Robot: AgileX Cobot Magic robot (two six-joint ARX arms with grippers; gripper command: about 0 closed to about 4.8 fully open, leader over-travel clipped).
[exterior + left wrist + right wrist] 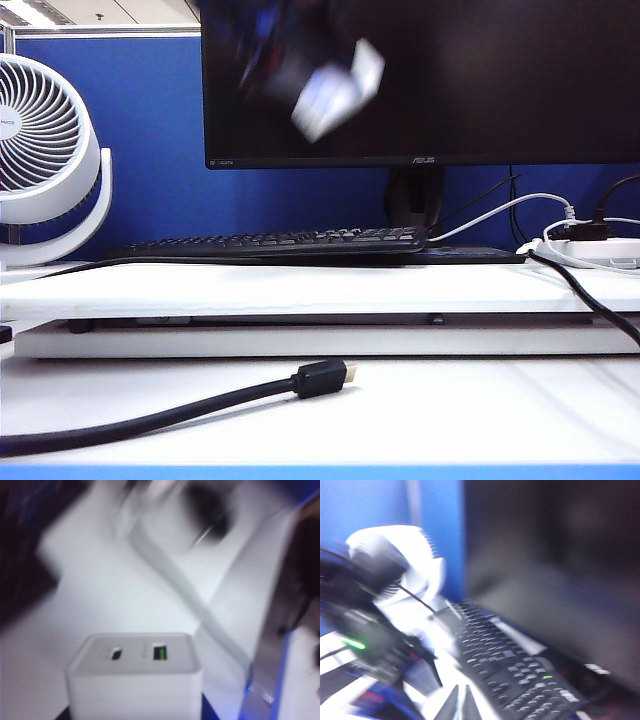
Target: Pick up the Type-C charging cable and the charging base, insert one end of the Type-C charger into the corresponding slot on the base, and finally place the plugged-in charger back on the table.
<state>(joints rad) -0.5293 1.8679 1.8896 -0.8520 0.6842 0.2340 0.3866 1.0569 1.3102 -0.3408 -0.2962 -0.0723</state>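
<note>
Nearest to the exterior camera we see a thick black cable [150, 415] with a gold-tipped plug lying on the white surface [450, 410]. Behind it a long raised shelf board [300, 290] carries a black keyboard [270, 242], and above that stands a big dark monitor [480, 90]. A white fan [45, 150] is at the left of this view, in front of a blue partition wall [160, 150]. At the right end of the shelf board lies a white power strip [600, 250] with cords plugged in.

Next in size comes the left arm, which is only a dark blur high in front of the monitor. Its left end effector [300, 85] is closed on the charging base [340, 88], a small white block held well above the surface. In the left wrist view the charging base [135, 680] is close to the camera, and we can see two slots on its face, one small oval and one with a green inside.

The right end effector [460, 707] shows two dark fingertips pressed together, so it is closed and holds nothing that we can see. It hovers near the keyboard [515, 670].

We cannot find the Type-C charging cable with certainty in these blurred pictures.
</note>
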